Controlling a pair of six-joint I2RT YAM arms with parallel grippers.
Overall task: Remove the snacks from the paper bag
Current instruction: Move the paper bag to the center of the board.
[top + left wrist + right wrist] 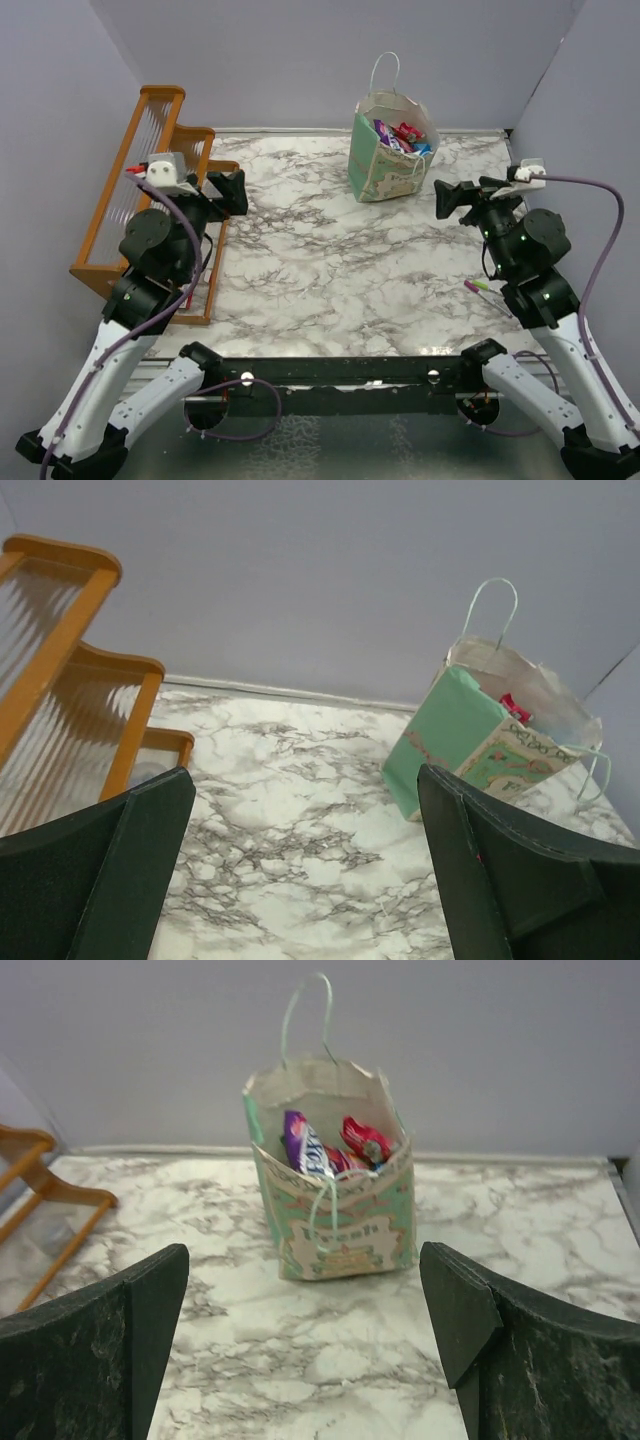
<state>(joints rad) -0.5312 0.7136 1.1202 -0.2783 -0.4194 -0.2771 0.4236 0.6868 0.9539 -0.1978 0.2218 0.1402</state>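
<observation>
The pale-green paper bag [385,160] stands upright at the back of the marble table, open at the top, with one white handle up. Shiny snack packets [398,135] in purple, red and blue fill it; they also show in the right wrist view [330,1148]. The bag also shows in the left wrist view [470,745] and in the right wrist view [335,1215]. My left gripper [232,190] is open and empty, well left of the bag. My right gripper [452,198] is open and empty, to the right of the bag and apart from it.
An orange wooden rack [150,190] stands along the left edge, close beside my left arm. Pink-and-green pens [482,287] lie on the table by my right arm. Grey walls close in the back and both sides.
</observation>
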